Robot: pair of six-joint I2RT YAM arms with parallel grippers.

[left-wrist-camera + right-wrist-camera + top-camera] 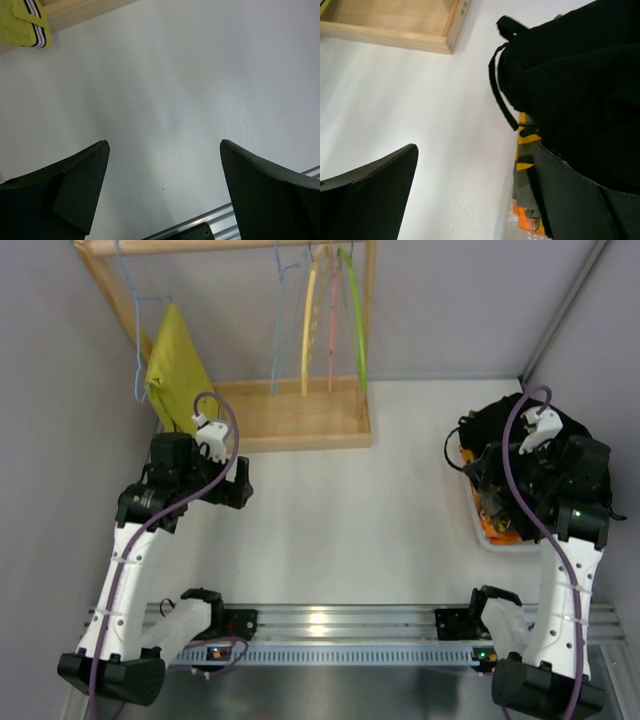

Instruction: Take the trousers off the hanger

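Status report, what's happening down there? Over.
Left gripper open, right gripper open. Floppy black fabric trousers heaped at right, off thin light-blue wire hanger. Nothing in the way.

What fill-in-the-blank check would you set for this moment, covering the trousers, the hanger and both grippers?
1. The trousers lie heaped over a bin on the ____ side of the table.
2. The hanger, on the wooden rack, carries ____ clothing.
3. The left gripper and the right gripper both have their jaws ____.
4. The garment at the rack's left end is ____ in colour.
Missing words: right; no; open; yellow-green.
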